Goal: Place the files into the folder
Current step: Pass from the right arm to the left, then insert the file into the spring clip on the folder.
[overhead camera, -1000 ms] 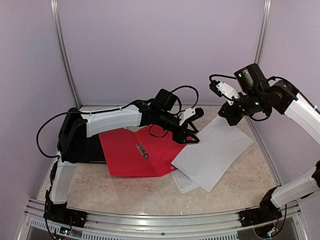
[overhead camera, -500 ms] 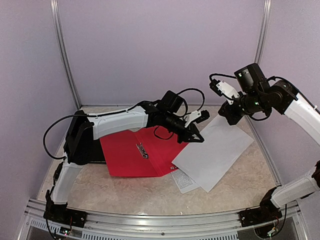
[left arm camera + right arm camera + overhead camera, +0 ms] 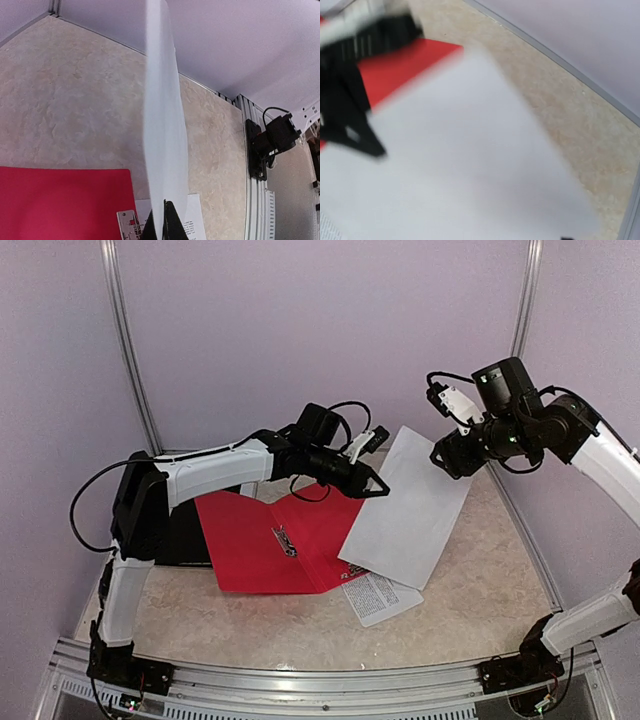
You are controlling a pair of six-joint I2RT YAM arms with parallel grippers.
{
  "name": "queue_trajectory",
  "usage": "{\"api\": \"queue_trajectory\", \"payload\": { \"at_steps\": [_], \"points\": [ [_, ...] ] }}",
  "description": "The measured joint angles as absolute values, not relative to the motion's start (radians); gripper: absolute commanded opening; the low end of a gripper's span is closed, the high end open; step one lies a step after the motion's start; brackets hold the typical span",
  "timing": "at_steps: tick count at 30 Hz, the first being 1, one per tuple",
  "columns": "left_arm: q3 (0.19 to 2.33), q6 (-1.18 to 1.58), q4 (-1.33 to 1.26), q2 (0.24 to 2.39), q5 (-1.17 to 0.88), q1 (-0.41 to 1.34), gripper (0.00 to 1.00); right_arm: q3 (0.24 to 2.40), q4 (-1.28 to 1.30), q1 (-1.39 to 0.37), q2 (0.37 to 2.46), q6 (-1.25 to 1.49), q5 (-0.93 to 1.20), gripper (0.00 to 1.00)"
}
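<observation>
One of the files, a blank white sheet (image 3: 410, 510), hangs tilted above the table, its lower edge resting by the folder. My left gripper (image 3: 376, 486) is shut on its left edge; in the left wrist view the sheet (image 3: 162, 125) runs edge-on between the black fingertips (image 3: 172, 225). My right gripper (image 3: 447, 454) hovers at the sheet's upper right edge, and it is open. The right wrist view is filled by the blurred sheet (image 3: 460, 165). The red folder (image 3: 265, 545) lies open with its metal clip (image 3: 285, 540) showing. A printed sheet (image 3: 380, 597) lies flat beside it.
A black folder lies at the left behind the left arm. Purple walls with metal posts (image 3: 130, 360) close in the back and sides. An aluminium rail (image 3: 300, 680) runs along the near edge. The right arm's base (image 3: 272, 142) sits on that rail.
My left gripper closed on the blank sheet's left edge and pulled it up and to the left. The sheet's far edge rose, uncovering more of the printed sheet. The right gripper shifted slightly.
</observation>
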State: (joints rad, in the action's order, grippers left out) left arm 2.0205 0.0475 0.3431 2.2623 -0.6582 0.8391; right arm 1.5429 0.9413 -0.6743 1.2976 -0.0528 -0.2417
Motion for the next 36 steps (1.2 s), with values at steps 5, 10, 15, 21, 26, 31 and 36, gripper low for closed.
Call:
{"api": "queue_trajectory", "payload": {
  "at_steps": [5,10,15,21,26,31,36],
  "points": [
    [1.908,0.251,0.267,2.166,-0.595,0.756,0.00,1.543,0.929,-0.675,1.317,-0.040,-0.253,0.67],
    [1.792,0.415,0.202,2.087,-0.505,0.675,0.00,1.536,0.909,-0.674,1.333,-0.031,-0.248,0.66],
    [1.703,0.526,0.163,2.071,-0.439,0.620,0.00,1.505,0.888,-0.675,1.335,-0.023,-0.239,0.65],
    [1.622,0.603,0.162,2.071,-0.386,0.592,0.00,1.462,0.868,-0.674,1.337,-0.014,-0.229,0.65],
    [1.557,0.670,0.136,2.071,-0.357,0.595,0.00,1.436,0.855,-0.675,1.342,-0.012,-0.217,0.65],
    [1.501,0.719,0.112,2.071,-0.332,0.594,0.00,1.412,0.842,-0.675,1.343,-0.009,-0.209,0.65],
    [1.485,0.760,0.080,2.072,-0.331,0.594,0.00,1.391,0.832,-0.674,1.343,0.009,-0.201,0.65]
  ]
}}
